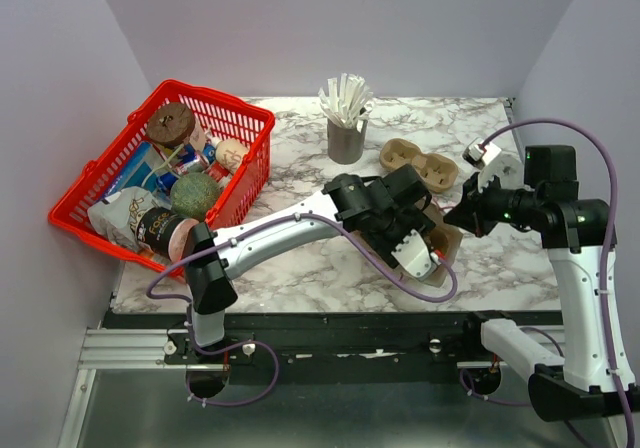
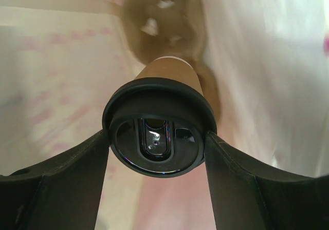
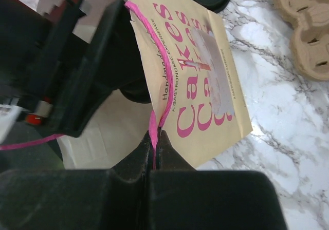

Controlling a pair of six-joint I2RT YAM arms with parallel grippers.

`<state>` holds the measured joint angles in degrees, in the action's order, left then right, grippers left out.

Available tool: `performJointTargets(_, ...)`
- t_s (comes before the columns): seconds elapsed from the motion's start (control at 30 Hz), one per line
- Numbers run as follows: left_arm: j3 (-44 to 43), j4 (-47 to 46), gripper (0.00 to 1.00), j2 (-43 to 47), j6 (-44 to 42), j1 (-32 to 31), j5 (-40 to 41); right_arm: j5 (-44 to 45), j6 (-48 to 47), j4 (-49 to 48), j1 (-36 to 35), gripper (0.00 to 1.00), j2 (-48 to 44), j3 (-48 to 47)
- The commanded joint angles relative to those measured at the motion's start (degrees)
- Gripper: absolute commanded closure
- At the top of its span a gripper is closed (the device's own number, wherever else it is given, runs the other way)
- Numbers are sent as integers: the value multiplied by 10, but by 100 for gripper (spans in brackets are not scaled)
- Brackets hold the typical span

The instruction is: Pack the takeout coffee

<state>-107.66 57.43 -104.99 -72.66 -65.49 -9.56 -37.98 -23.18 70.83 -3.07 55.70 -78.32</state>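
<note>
Black fingers (image 2: pixel 67 189) of the left gripper (image 2: pixel 157 135) are pressed against both sides of the black lid (image 2: pixel 154 142) on the tan paper cup (image 2: pixel 172 71), which is held inside a pale paper bag (image 3: pixel 216 60). The bag's pink handle (image 3: pixel 152 130) is pinched in the closed right gripper (image 3: pixel 154 148), so its mouth is held open. Since only the lid's rim is gripped, the cup could be popped loose and dropped or tipped inside the bag, and the thin handle could be torn if pulled hard.

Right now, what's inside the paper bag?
A brown cup carrier at the bottom, and the tan cup with its black lid, between the left gripper's fingers. The bag's bottom is blurred; the lid covers the cup's contents.
</note>
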Motion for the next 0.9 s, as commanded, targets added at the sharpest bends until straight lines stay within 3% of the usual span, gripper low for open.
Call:
performJointTargets(0.0, 33, -40, 100, 25, -26, -12, 51, -30, 66, 0, -4, 100, -19, 25)
performJointTargets(0.4, 90, -97, 100, 15, -50, -18, 116, -39, 79, -19, -7, 100, -53, 66)
performJointTargets(0.7, 117, -128, 100, 48, -56, -13, 97, 58, 125, -86, -7, 100, -45, 47)
performJointTargets(0.87, 126, -130, 100, 52, -51, -7, 97, 37, 111, -78, -6, 100, -37, 31)
